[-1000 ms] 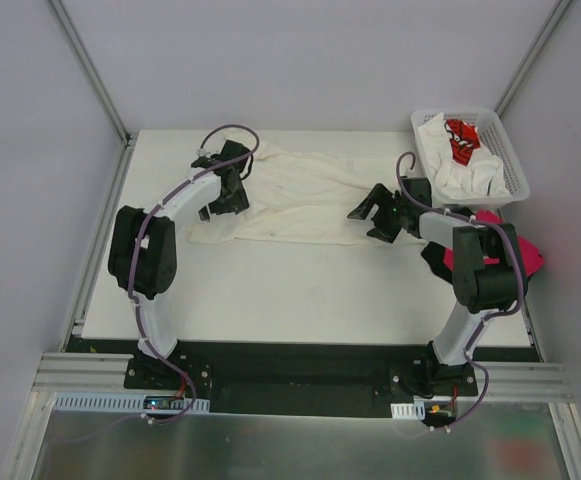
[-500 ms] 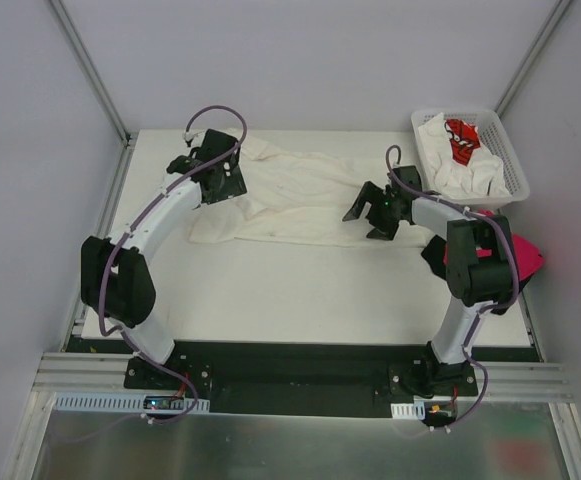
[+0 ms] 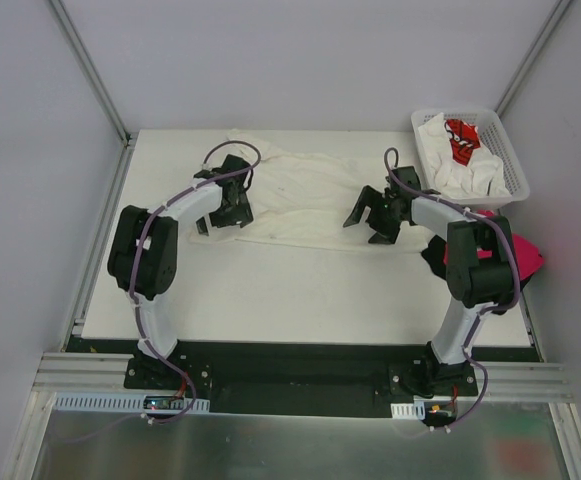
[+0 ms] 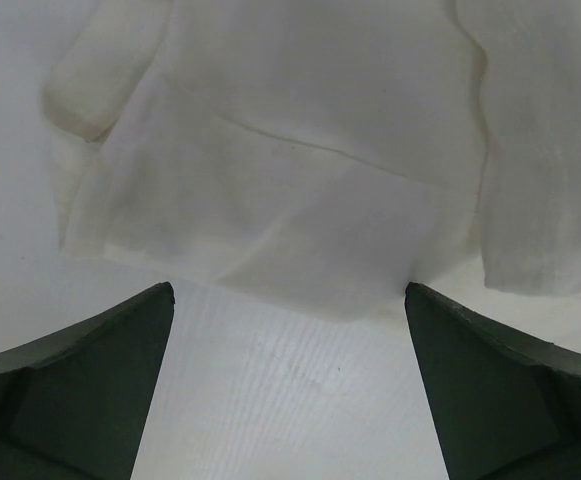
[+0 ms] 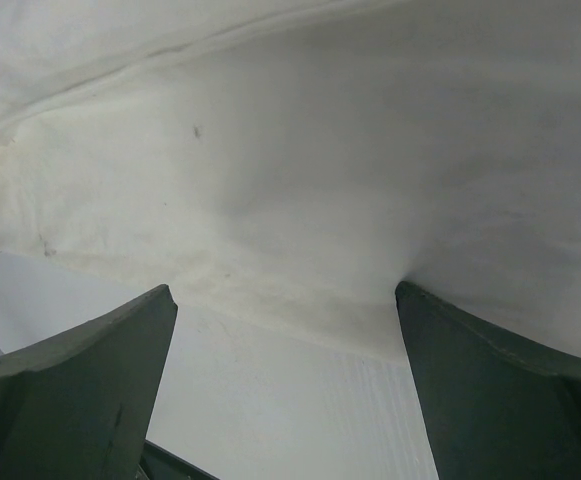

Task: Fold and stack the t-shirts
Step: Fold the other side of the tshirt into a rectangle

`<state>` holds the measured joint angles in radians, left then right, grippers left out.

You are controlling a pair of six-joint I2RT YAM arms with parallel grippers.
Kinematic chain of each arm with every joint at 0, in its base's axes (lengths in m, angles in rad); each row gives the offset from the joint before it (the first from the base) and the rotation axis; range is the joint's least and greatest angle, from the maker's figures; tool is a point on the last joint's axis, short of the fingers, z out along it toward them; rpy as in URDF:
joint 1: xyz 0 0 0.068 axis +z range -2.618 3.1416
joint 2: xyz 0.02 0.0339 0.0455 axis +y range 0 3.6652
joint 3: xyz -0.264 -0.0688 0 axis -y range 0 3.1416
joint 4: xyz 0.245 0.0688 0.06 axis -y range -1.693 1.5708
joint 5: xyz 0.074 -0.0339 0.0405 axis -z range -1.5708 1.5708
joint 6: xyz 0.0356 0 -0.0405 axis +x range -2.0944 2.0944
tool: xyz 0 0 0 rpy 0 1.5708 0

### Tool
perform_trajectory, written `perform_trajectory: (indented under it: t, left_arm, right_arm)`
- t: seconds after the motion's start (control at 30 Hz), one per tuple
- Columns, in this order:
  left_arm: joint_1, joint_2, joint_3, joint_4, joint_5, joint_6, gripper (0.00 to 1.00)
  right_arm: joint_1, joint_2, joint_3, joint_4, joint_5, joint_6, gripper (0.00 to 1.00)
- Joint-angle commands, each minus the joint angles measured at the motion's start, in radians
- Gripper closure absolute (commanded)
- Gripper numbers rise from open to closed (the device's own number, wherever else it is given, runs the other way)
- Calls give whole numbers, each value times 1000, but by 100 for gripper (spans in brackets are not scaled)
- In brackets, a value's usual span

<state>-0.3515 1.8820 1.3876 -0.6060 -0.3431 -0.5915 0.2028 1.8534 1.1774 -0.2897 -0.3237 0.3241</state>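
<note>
Seeing one cream t-shirt [image 3: 305, 195] spread flat on counter [image 3: 300, 290], 12 o'clock of centre, long axis running 9 to 3. Found left jaws at its 9 o'clock end, low over the cloth edge: wide open, gripping nothing. Left wrist view: fingers [image 4: 70, 400] well apart, cream t-shirt [image 4: 300, 150] hem just ahead at 12, bare counter [image 4: 290, 400] between them. Same story at the 3 o'clock end: right jaws wide open, holding nothing. Right wrist view: fingers [image 5: 60, 400] spread, rolled edge of cream t-shirt [image 5: 320, 180] ahead at 12, strip of counter [image 5: 290, 410] between. Can't tell whether any fingertip touches cloth. Spotted white lattice basket [image 3: 518, 175] at 2 o'clock corner, holding a white t-shirt with red print [image 3: 460, 140] plus more cream cloth [image 3: 470, 178]. Also a magenta t-shirt [image 3: 528, 258] at 3 o'clock edge of counter, partly hidden behind right arm [image 3: 480, 265].
</note>
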Motion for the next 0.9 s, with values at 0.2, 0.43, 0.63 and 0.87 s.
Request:
perform_trajectory:
  t: [0.2, 0.43, 0.63, 0.87]
  left_arm:
    - [19, 28, 21, -9, 9, -44, 4]
    - [39, 22, 24, -8, 1, -53, 4]
    - [75, 93, 47, -11, 18, -60, 7]
    - [88, 134, 50, -18, 26, -77, 9]
  right_arm:
    - [-28, -31, -56, -140, 46, -40, 4]
    - [-45, -74, -64, -160, 41, -40, 4]
    - [-48, -75, -65, -183, 35, -42, 4]
    - [-59, -106, -52, -212, 43, -43, 4]
